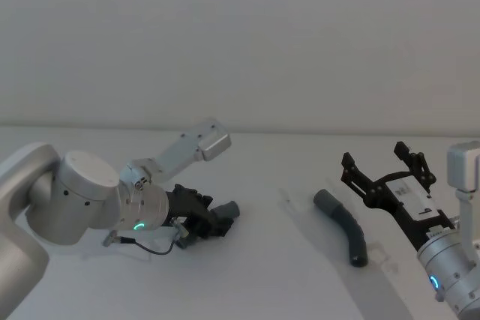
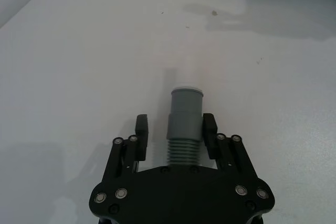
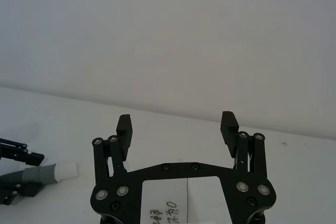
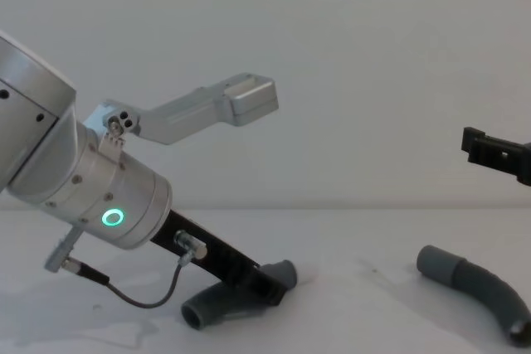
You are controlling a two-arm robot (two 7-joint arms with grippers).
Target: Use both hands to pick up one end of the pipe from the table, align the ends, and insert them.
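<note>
I am straddling one hose piece (image 2: 185,109) with my left claw (image 2: 176,123) apart; closing off-centre could roll it away. My right claw (image 3: 176,120) is hanging apart.

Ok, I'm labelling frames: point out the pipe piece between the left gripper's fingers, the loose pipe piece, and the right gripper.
Left pipe piece (image 2: 186,109), left wrist view, on its smooth grey cuff.
Loose pipe piece (image 1: 347,222), head view, on its dark bend.
Right gripper (image 3: 177,124), right wrist view, midway between its open fingertips.

White table (image 1: 270,275) carries left pipe piece (image 1: 229,208) and, well apart, right pipe piece (image 1: 346,228)
</note>
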